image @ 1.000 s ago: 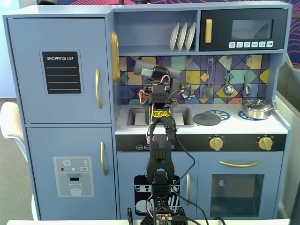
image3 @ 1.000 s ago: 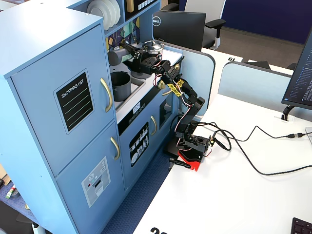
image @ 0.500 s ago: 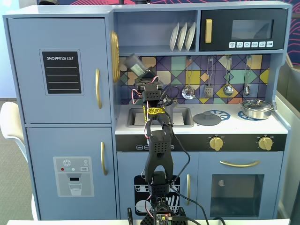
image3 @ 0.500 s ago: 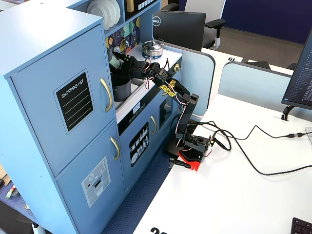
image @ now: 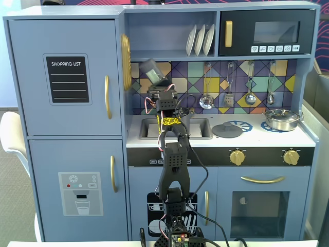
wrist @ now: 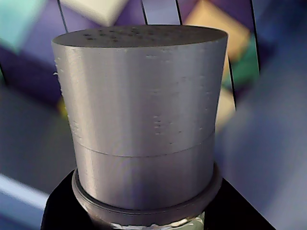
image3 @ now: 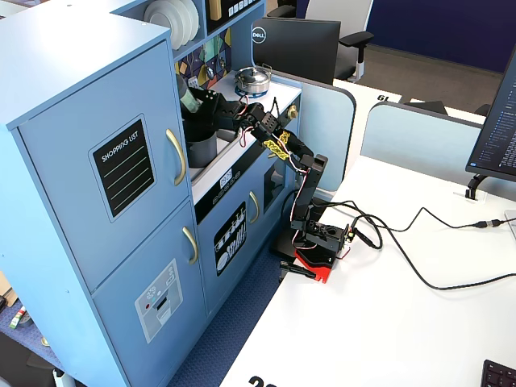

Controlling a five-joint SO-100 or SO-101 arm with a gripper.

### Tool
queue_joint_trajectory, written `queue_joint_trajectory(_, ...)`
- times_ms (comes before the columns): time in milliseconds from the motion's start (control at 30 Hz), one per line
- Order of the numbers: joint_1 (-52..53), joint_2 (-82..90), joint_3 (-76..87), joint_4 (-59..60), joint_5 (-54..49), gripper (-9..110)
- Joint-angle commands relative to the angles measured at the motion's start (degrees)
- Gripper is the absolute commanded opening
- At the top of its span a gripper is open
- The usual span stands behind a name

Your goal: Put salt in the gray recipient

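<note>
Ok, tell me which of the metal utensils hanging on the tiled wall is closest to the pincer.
The leftmost ladle, hanging just right of the arm in a fixed view. The spatula and the two ladles beyond it hang farther right, toward the steel pan.

Three cameras cover one toy kitchen (image: 169, 128) and the arm (image: 172, 170) reaching into it.

One fixed view faces the kitchen head-on from behind the arm's base, well above counter height. Another fixed view looks down from high on the kitchen's fridge side, farther back, taking in the white tabletop (image3: 387, 322) too. Both share arm and counter. The wrist view sits tight behind the salt (wrist: 141, 120), facing the tiled backsplash (wrist: 29, 43).
</note>
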Motion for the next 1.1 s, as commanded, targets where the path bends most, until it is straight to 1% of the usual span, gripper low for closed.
queue_joint_trajectory(0,-0.44,-0.26,-7.65,-2.46,-1.49,0)
queue_joint_trajectory(100,2.46,0.62,-5.10,-0.18,-0.79,0)
queue_joint_trajectory(267,8.61,5.01,6.06,2.81,1.05,0)
queue_joint_trajectory(400,8.17,5.62,9.32,1.41,0.88,0)
queue_joint_trajectory(467,6.33,4.13,7.12,-0.97,0.18,0)
queue_joint_trajectory(533,3.78,1.14,1.58,-2.11,-0.62,0)
queue_joint_trajectory(667,-0.44,-5.19,-11.78,-2.20,-2.99,0)
queue_joint_trajectory(733,-0.79,-5.80,-13.80,-2.20,-3.69,0)
queue_joint_trajectory(800,0.26,-4.57,-11.78,-0.97,-3.16,0)
queue_joint_trajectory(967,5.71,1.41,2.02,-0.26,-2.90,0)
queue_joint_trajectory(1067,6.68,2.72,6.59,-0.35,-3.52,0)
